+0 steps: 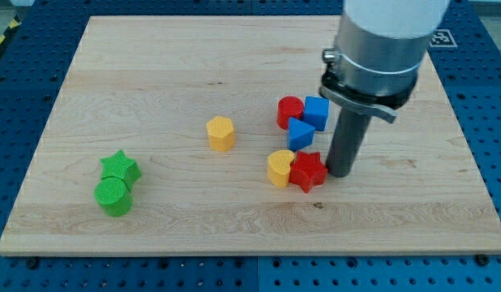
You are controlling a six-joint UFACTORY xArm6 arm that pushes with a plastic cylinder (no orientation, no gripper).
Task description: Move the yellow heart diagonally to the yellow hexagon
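Eight small blocks lie on the wooden board [153,65], and the arm's dark rod comes down among them on the view's right side. The tip [341,173] rests on the board just to the view's right of the red star [307,170]; it seems to touch the star's edge or to be very close, and the picture does not let one decide which. The arm has no fingers, only this rod, so there is nothing that can stand apart or clamp. The yellow heart [279,168] lies on the far side of the red star from the tip, toward the view's left, and it touches the star. The yellow hexagon [220,133] stands alone, further to the view's left of the tip and a little toward the view's top, well apart from the heart. Above the tip, toward the view's top and slightly left, there is a group of three: a blue triangle [300,133], a blue cube [316,112] and a red cylinder [289,112], all close together. The blue triangle is nearest to the red star. Far from the tip, near the view's left bottom part of the board, a green star [121,168] and a green cylinder [113,195] touch each other.
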